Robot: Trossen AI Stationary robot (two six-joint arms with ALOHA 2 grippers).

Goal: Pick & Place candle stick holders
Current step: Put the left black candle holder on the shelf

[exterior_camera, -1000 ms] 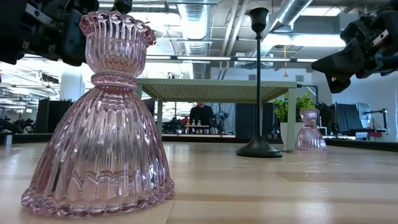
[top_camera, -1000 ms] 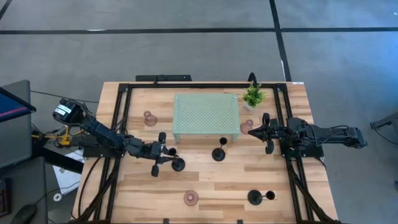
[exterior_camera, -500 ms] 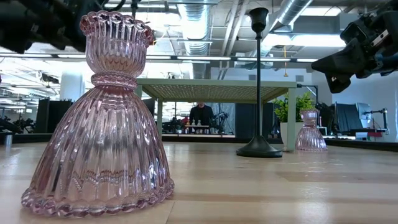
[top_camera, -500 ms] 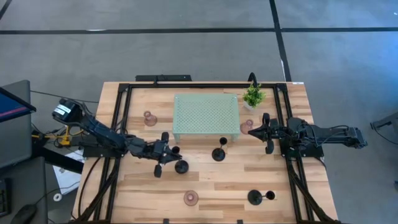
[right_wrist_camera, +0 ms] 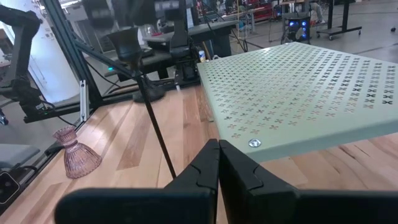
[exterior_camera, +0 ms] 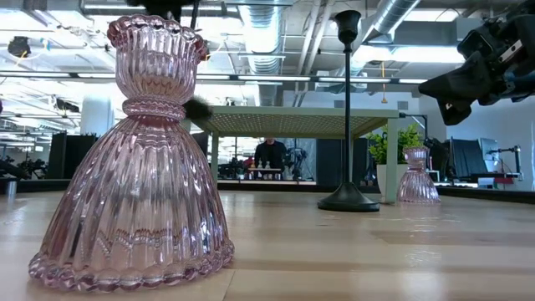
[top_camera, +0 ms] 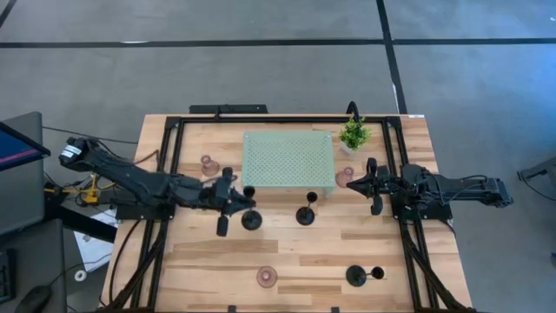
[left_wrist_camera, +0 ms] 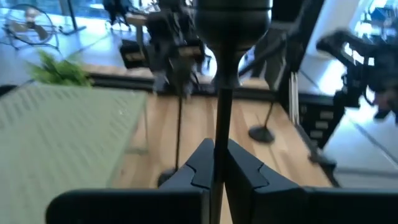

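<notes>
My left gripper (top_camera: 236, 205) is shut on a black candle stick holder (top_camera: 251, 218) with a round disc base and a thin stem, just near of the pale green tray (top_camera: 288, 161). Its cup (left_wrist_camera: 233, 18) stands above the fingers. A second black holder (top_camera: 306, 215) stands on its base near the tray's front edge. A third (top_camera: 356, 276) is at the near right. Pink glass holders stand on their wide bases at the tray's left (top_camera: 209, 164), the tray's right (top_camera: 345, 176) and the near edge (top_camera: 267, 277). My right gripper (top_camera: 372, 187) waits shut at the right. My left gripper pinches the holder's thin stem (left_wrist_camera: 219, 134), below the cup, between its two fingers (left_wrist_camera: 202, 169). The fingers come level from the table's left and lie across the stem. The holder stands upright in the hold, and its base (exterior_camera: 198, 109) is lifted clear of the table.
A small green potted plant (top_camera: 354, 133) stands at the tray's far right corner. The tray stands on legs (exterior_camera: 211, 159) above the wood. A black metal frame (top_camera: 165, 174) runs along the table's sides. Bare wood lies between the near holders.
My left gripper has risen and gone a little toward the tray, tipping from a downward slant to level. The black holder has come up with it, from standing on the table to hanging clear of it, still upright.
</notes>
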